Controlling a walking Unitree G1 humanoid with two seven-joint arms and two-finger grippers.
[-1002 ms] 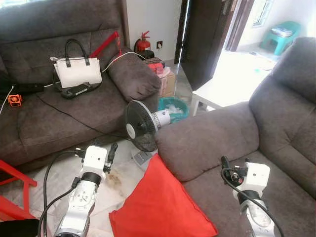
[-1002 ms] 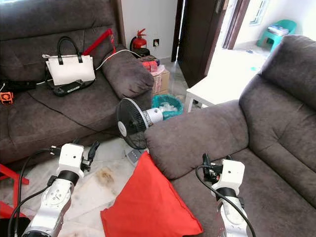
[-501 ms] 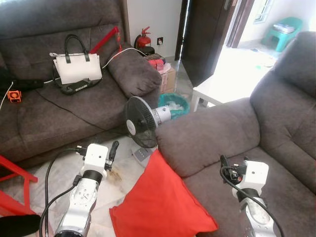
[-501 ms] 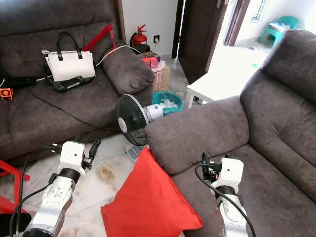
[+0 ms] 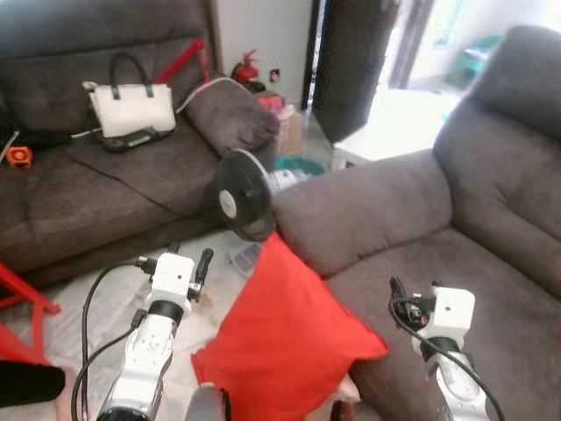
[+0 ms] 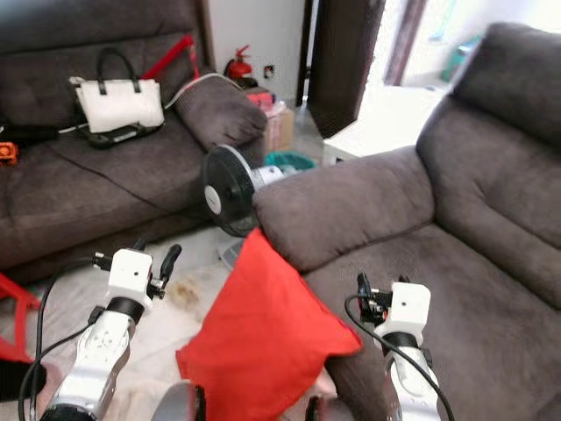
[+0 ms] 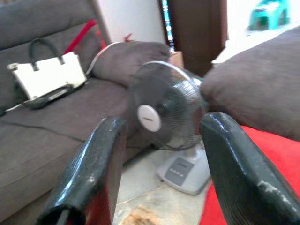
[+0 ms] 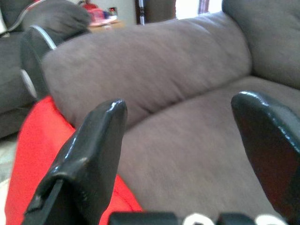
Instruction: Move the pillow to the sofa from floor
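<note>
leaning against the front of the near sofa, the red pillow sits right between the 2 arms, its lower edge down by the floor and its upper corner propped up against the sofa's armrest. that's the relation to watch: from the left gripper the pillow lies off to the right and a little lower, and from the right gripper it lies off to the left, just beside the seat edge. its long axis runs on a diagonal, from the peak by the armrest down toward the robot. the right gripper hovers over the seat cushion and looks a touch nearer to the pillow's side corner, though i'd call it close either way.

both grippers are empty, fingers spread wide apart, gripping nothing. in the left wrist view the fan stands straight ahead between the fingers, with the red fabric off to one side.

the pillow itself is a plain, bright red square, plump and soft-looking, slightly creased, so it should squash easily under a pinch. behind it the fan stands on the floor, close to the pillow's top corner, something to mind in any lift.
</note>
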